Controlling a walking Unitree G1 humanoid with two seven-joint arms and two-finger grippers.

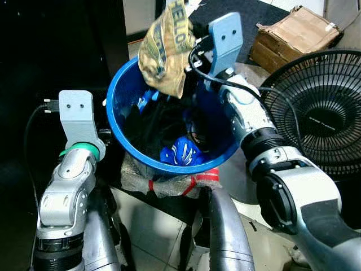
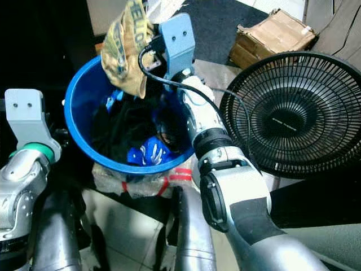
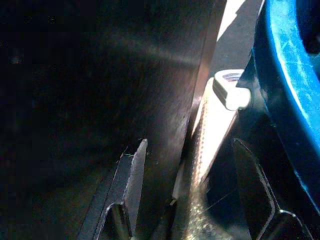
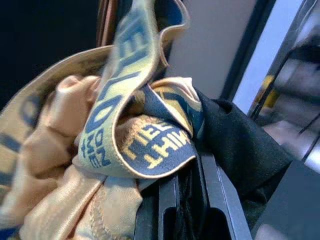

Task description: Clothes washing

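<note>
Tan crumpled cloth garment with a blue lettered waistband [image 1: 163, 51] hangs above the round blue plastic tub [image 1: 121, 90], at its 12 o'clock rim, pinched in my right gripper [image 4: 182, 172]. Dark and blue clothes [image 1: 183, 151] lie in the tub. My left gripper [image 3: 187, 185] waits spread at the tub's 9 o'clock side. Step, as I judge: unloading laundry. Next: lower the garment into the tub.

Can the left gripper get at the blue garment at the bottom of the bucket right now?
Probably yes: the left gripper sits open outside the blue bucket, whose open top leaves the blue garment uncovered; it would have to clear the rim first.
</note>
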